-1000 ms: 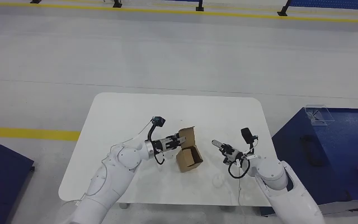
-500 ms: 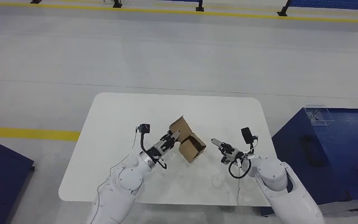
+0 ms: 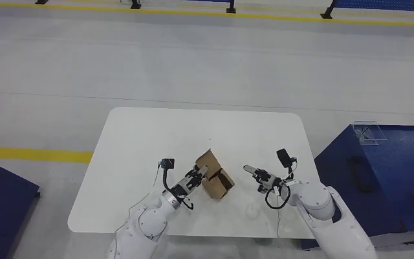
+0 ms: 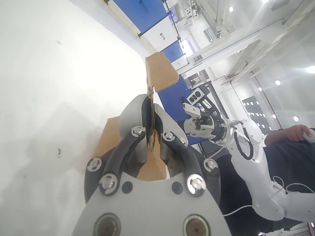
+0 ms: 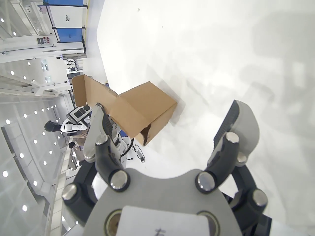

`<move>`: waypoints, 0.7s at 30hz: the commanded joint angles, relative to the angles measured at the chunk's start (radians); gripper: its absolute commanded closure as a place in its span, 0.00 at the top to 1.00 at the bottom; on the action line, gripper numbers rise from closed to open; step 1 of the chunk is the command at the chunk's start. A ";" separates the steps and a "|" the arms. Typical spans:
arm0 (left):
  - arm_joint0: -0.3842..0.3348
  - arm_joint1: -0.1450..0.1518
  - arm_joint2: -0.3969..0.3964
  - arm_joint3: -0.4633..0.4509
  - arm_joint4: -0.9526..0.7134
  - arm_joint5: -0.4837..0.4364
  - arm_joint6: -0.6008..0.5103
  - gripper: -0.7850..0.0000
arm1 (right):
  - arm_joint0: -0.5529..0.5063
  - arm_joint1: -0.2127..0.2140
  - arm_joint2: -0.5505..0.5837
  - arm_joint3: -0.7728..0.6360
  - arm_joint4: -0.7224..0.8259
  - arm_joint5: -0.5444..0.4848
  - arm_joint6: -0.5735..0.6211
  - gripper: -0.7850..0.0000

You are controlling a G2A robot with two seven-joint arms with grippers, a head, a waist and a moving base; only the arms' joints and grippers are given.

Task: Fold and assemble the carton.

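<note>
Near the front middle of the white tabletop (image 3: 162, 129) sat the brown carton (image 3: 218, 183), with one tall flap sticking up. Its inside could be partly seen. The left end effector (image 3: 201, 170) was squeezed tight on that flap's edge. The right end effector (image 3: 248, 169) hung near the carton's other side, not touching it, with its fingers wide apart. Wide bare tabletop lay between the carton and the far and side edges.

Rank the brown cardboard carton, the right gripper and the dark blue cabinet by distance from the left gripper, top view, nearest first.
1. Brown cardboard carton: its flap is clamped in the left gripper.
2. Right gripper: open, beyond the carton, apart from it.
3. Dark blue cabinet: on the floor at the robot's right.
</note>
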 commanded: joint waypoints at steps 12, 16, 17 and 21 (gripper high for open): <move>0.034 0.019 -0.010 -0.081 0.113 -0.087 -0.043 1.00 | 0.023 -0.004 -0.017 0.010 0.020 0.037 0.041 1.00; 0.019 0.027 -0.017 -0.105 0.137 -0.168 -0.081 1.00 | 0.026 -0.002 -0.033 0.012 -0.014 0.018 0.065 1.00; 0.017 0.029 -0.018 -0.113 0.151 -0.179 -0.088 1.00 | 0.026 -0.002 -0.039 0.013 -0.023 0.016 0.066 1.00; 0.011 0.035 -0.025 -0.131 0.161 -0.194 -0.103 1.00 | 0.034 -0.003 -0.073 0.018 -0.064 0.010 0.082 1.00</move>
